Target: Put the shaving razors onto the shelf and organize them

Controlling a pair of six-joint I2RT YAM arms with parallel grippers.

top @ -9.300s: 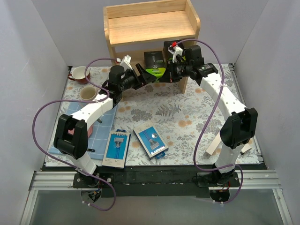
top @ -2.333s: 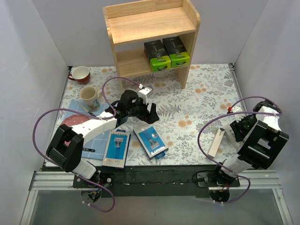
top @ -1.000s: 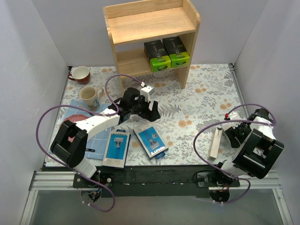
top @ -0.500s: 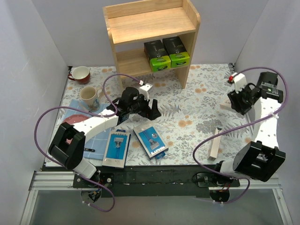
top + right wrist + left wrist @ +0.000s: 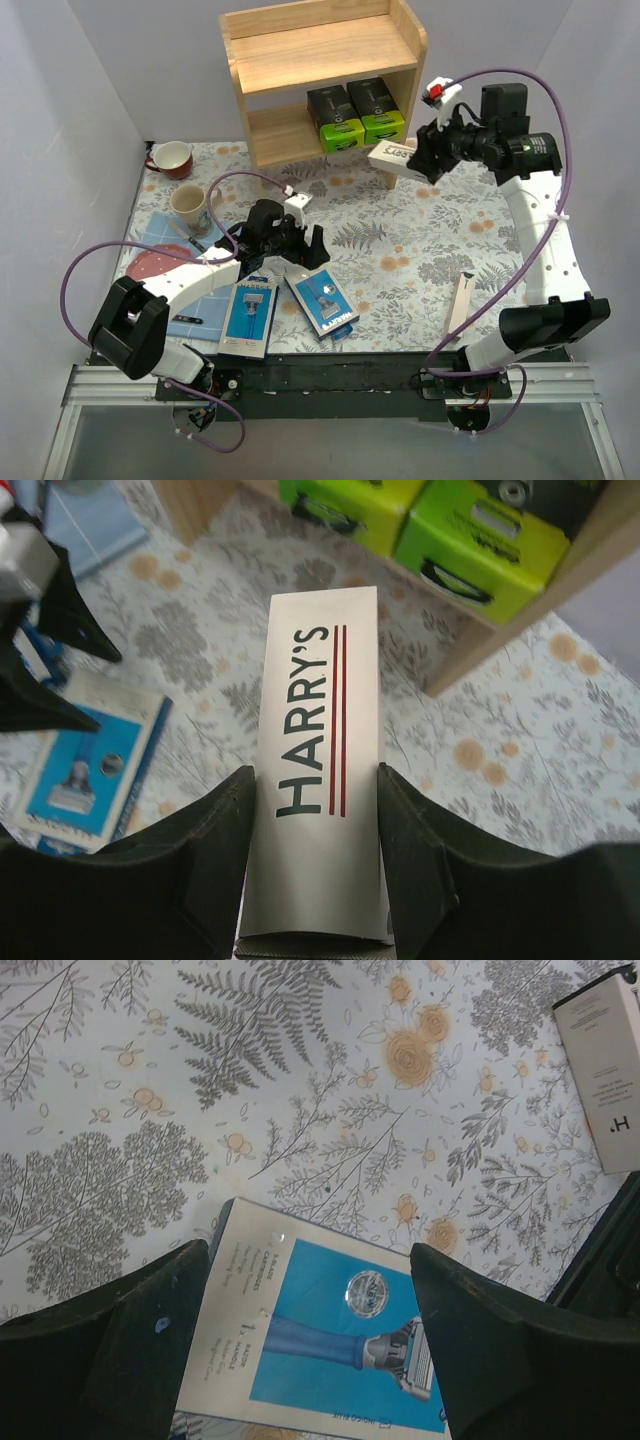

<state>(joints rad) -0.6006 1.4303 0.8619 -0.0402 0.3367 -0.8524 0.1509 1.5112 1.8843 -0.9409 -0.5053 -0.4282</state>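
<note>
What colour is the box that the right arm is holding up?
The box is white, with dark lettering and two thin red stripes; the right wrist view shows it best.

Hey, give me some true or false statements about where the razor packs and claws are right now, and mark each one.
The right claw grips a white Harry's box. True.
The two black and green boxes sit on the shelf's top tier. False: they're on its lower tier.
The left claw is shut on a pack. False: it's open, holding nothing.
Two blue packs lie flat on the table. True.
</note>
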